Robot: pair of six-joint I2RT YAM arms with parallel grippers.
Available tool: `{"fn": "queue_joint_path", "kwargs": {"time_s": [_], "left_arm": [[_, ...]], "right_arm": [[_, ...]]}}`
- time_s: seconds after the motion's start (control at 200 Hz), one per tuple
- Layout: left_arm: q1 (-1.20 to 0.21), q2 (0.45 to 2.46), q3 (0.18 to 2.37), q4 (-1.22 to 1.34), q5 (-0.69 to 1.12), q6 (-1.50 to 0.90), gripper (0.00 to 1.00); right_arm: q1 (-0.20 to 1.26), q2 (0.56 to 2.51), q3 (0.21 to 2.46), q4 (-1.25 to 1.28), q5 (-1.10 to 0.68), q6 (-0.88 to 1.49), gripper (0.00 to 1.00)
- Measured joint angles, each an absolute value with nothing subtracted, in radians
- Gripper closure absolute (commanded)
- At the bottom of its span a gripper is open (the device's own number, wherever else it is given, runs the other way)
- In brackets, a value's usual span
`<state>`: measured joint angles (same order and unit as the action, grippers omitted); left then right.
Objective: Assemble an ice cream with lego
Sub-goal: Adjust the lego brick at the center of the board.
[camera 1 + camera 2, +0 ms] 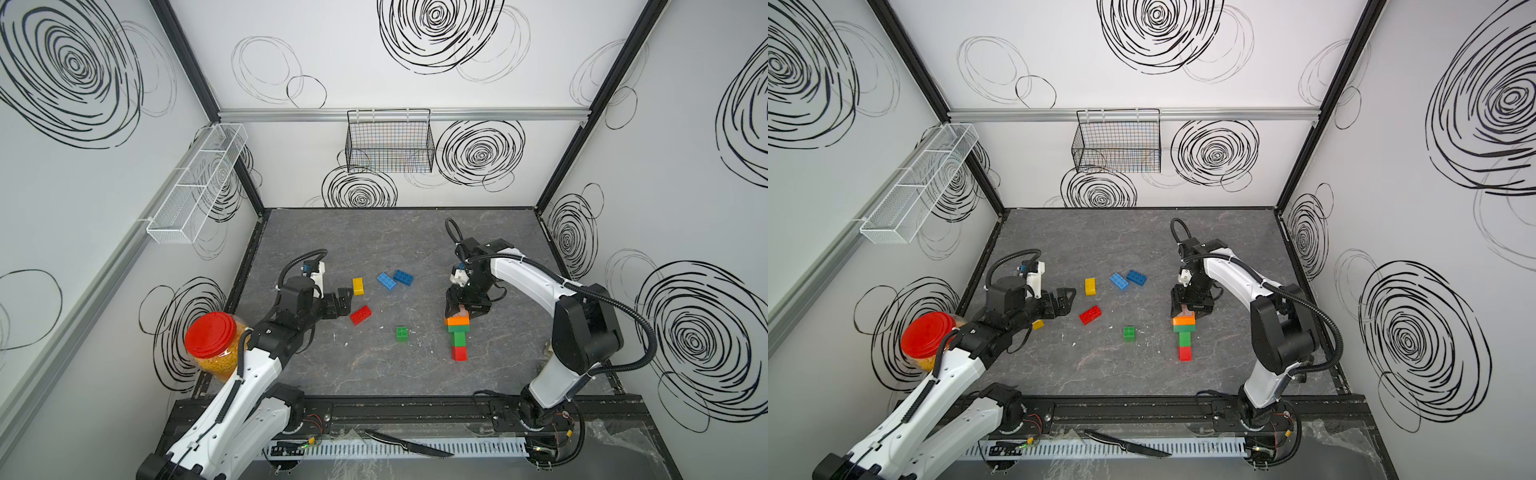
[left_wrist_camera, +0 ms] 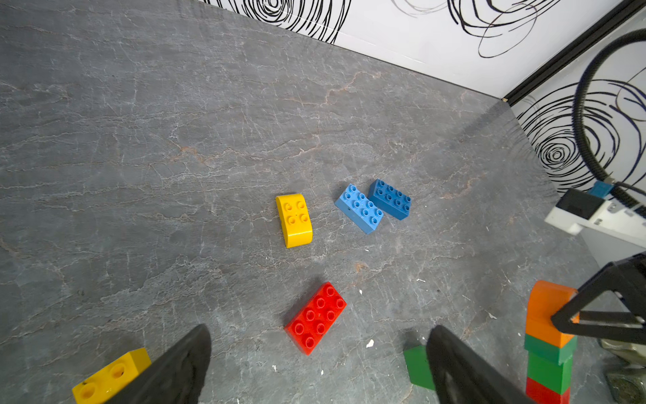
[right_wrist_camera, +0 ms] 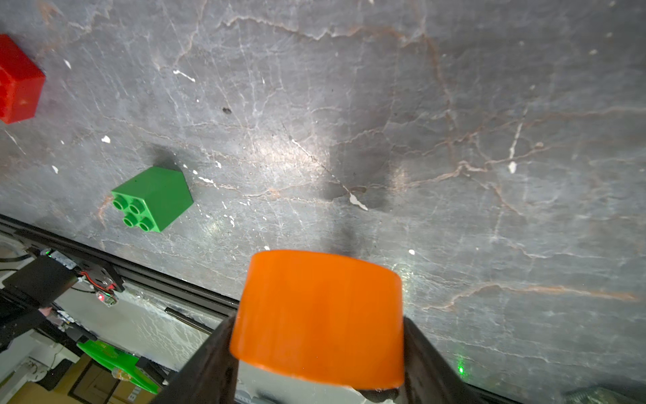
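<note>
right wrist: r grip [image 3: 316, 349] pinches orange piece [image 3: 320, 300] mid table [image 1: 374, 249]; l grip [image 1: 344, 301] wide, empty.

The left arm [image 1: 253, 374] and right arm [image 1: 523, 270] wear white shells over black joints, with ribbed black hoses [image 2: 578, 115] and black, trussed pincer fingers [image 2: 181, 363]

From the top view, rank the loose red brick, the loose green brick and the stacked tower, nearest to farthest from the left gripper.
1. The loose red brick, right beside the open left gripper.
2. The loose green brick, alone at mid-table.
3. The tower, far across on the right side, its orange piece held by the right gripper.
</note>
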<state>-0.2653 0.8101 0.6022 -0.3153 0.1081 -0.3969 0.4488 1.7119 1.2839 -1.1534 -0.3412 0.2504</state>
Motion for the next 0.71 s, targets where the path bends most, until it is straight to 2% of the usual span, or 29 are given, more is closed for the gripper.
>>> {"fn": "queue_joint_path", "kwargs": {"time_s": [0.706], "left_arm": [[-0.253, 0.81, 0.602, -0.315, 0.135, -0.401, 0.01]], "right_arm": [[0.461, 1.87, 1.365, -1.308, -0.313, 0.189, 0.88]]}}
